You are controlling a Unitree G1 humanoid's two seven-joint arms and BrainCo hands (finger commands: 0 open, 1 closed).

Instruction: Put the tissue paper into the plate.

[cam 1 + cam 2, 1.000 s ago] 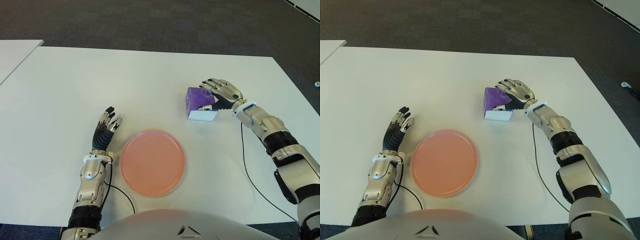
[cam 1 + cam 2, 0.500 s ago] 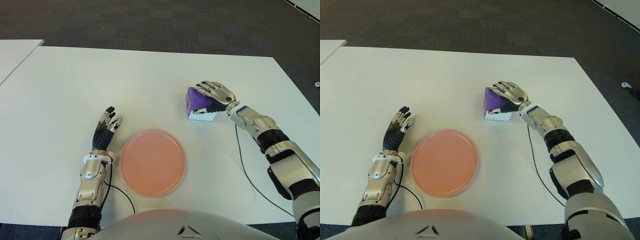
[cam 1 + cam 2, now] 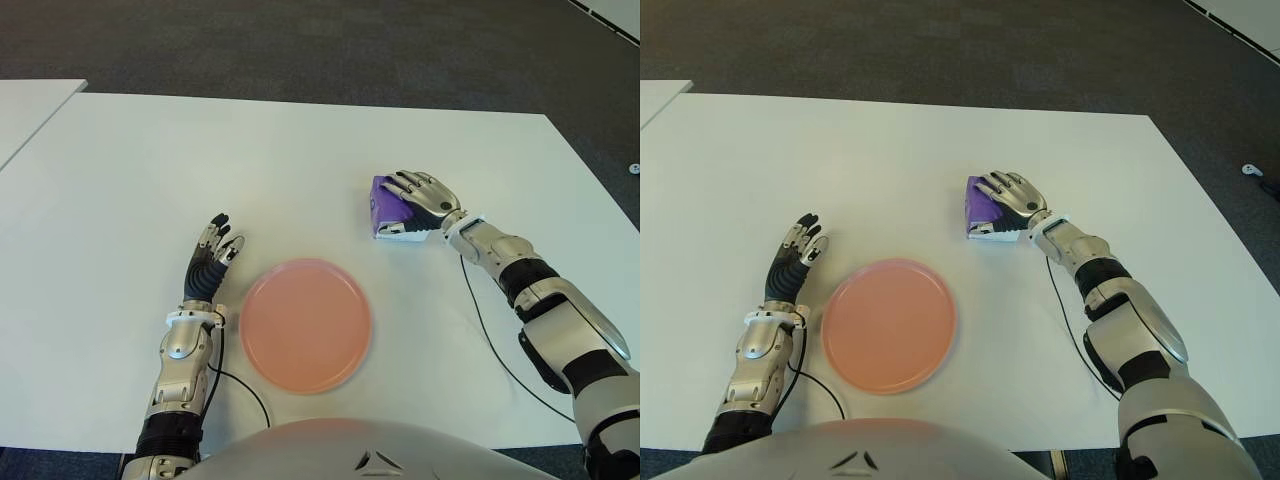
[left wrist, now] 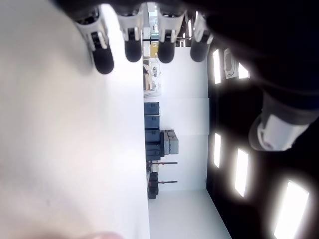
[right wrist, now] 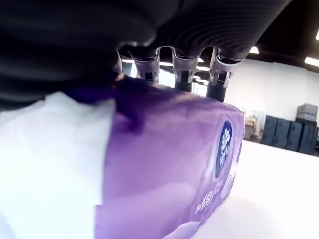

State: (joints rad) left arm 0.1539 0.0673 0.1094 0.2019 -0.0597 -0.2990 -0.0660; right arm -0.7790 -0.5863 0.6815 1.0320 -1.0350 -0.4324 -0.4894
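A wide white table (image 3: 300,150) is seen over dark carpet. On it, beyond and to the right of the pink plate (image 3: 305,323), lies the tissue paper (image 3: 383,203), a soft purple pack with a white end and a small printed emblem on its side. The right hand (image 3: 420,195) is laid over the pack, fingers draped across its top; compared with a second ago, it has been lowered and moved further over the pack. The left hand (image 3: 210,258) is shown left of the plate, fingers extended, nothing held, unchanged.
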